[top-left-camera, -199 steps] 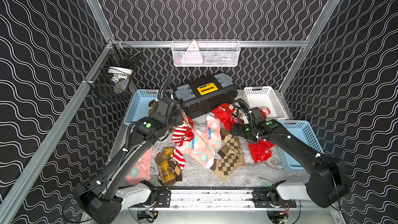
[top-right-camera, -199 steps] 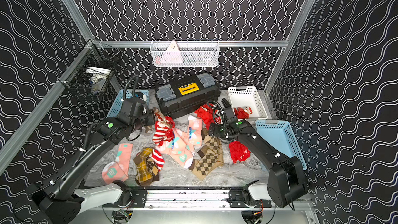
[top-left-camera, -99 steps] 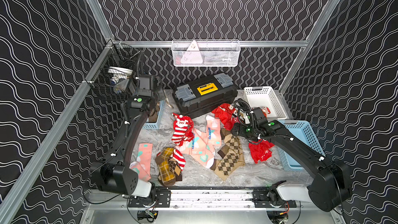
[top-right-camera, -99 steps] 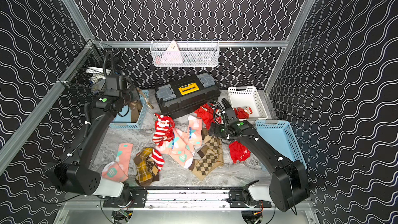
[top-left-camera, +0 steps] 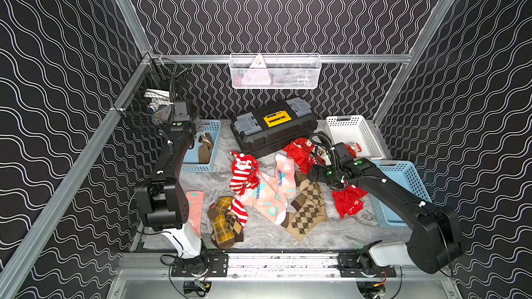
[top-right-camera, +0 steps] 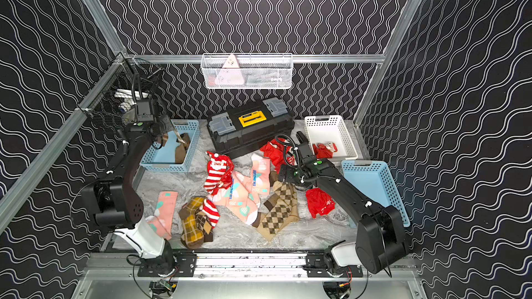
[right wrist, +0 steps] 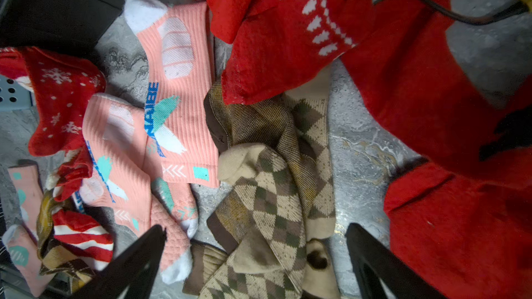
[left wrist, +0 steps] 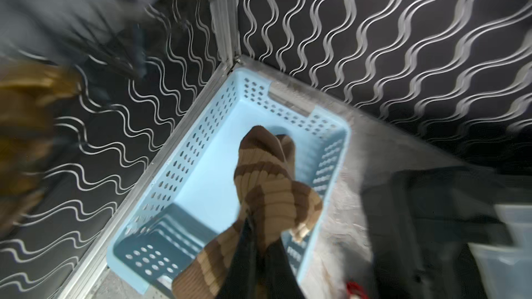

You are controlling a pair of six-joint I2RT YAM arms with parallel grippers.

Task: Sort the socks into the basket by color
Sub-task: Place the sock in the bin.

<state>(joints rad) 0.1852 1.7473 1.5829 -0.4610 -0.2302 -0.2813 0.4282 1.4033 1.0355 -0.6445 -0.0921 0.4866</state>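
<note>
Step in hand: depositing brown sock (left wrist: 267, 174) in left basket (left wrist: 201, 145). Left gripper (left wrist: 253, 225) is clamped on the sock, which hangs into the basket; release needed next. Right gripper (right wrist: 254, 232) is wide and empty above argyle sock (right wrist: 267, 174); descent and closure needed. Red socks (top-left-camera: 348, 202) and pink socks (top-left-camera: 267, 194) remain unsorted.

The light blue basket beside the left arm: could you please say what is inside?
A brown striped sock, pinched by the shut left gripper, hangs into the light blue basket. Another brown sock already lies on the basket floor; the held sock and gripper cover the part beneath them.
</note>
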